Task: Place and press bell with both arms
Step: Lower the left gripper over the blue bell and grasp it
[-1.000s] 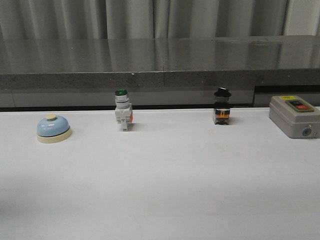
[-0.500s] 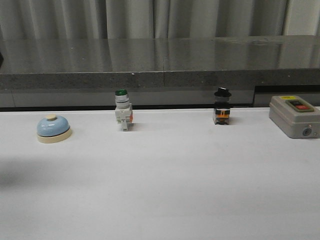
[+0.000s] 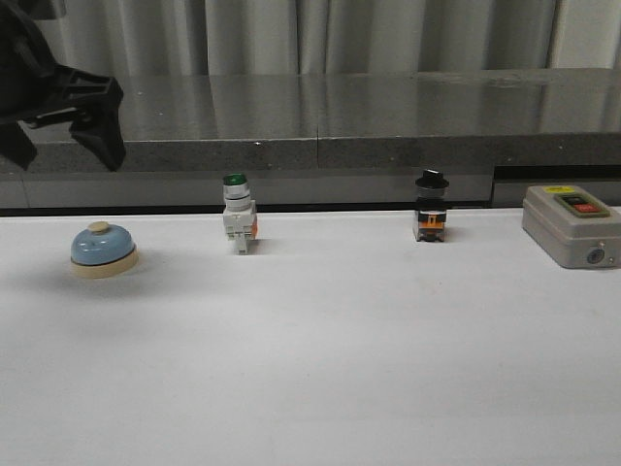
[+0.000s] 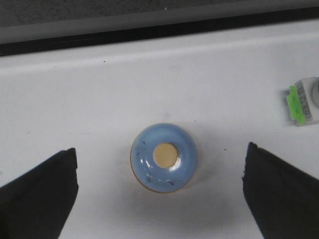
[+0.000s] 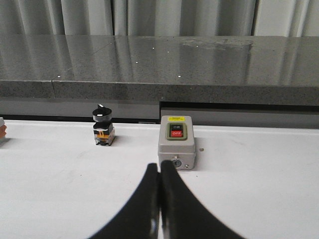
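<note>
The light-blue bell [image 3: 103, 250] with its cream base and button stands on the white table at the far left. My left gripper [image 3: 63, 144] hangs open high above it at the upper left of the front view. In the left wrist view the bell [image 4: 164, 157] lies centred between my two wide-apart black fingers [image 4: 42, 191], which touch nothing. My right gripper [image 5: 160, 168] is shut and empty, high over the table, pointing at the grey box. The right arm does not show in the front view.
A green-capped white pushbutton [image 3: 238, 225] stands right of the bell and shows in the left wrist view [image 4: 301, 102]. A black-knobbed switch [image 3: 431, 206] and a grey box with a red button [image 3: 571, 225] stand further right. A dark stone ledge [image 3: 320, 126] runs behind the table.
My left arm has come into the front view at the upper left, over the bell, and its shadow now falls on the table. The bell and switches have not moved.
</note>
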Controlling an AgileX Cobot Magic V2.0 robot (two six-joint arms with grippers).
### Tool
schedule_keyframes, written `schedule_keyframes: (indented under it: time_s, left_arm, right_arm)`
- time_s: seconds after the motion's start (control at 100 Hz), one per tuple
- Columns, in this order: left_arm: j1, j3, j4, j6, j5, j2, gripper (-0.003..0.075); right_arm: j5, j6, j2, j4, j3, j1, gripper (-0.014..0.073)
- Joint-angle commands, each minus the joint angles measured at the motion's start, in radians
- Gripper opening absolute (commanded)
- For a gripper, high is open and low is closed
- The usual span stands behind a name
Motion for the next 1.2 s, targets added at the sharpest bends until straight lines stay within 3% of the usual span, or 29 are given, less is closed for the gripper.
schedule_keyframes:
  time_s: [0.0, 0.75, 0.82, 1.06, 1.19]
  left_arm:
    - [-0.008, -0.059, -0.008, 0.001, -0.049, 0.004, 0.0639]
    - [-0.012, -0.104, -0.016, 0.001, -0.063, 0.211, 0.0629]
    - [-0.017, -0.105, -0.016, 0.001, -0.063, 0.211, 0.0571]
    - [-0.04, -0.105, -0.016, 0.001, -0.059, 0.211, 0.0162]
    - [-0.042, -0.105, -0.016, 0.001, -0.035, 0.196, 0.0102]
  right_arm:
    - [-0.086, -0.007, -0.015, -0.002, -0.014, -0.005, -0.006]
    - [-0.085, -0.007, -0.015, -0.002, -0.014, -0.005, -0.006]
    - [-0.085, -0.007, -0.015, -0.002, -0.014, -0.005, -0.006]
    - [-0.085, -0.007, -0.015, -0.002, -0.014, -0.005, -0.006]
    - [-0.085, -0.007, -0.015, -0.002, -0.014, -0.005, -0.006]
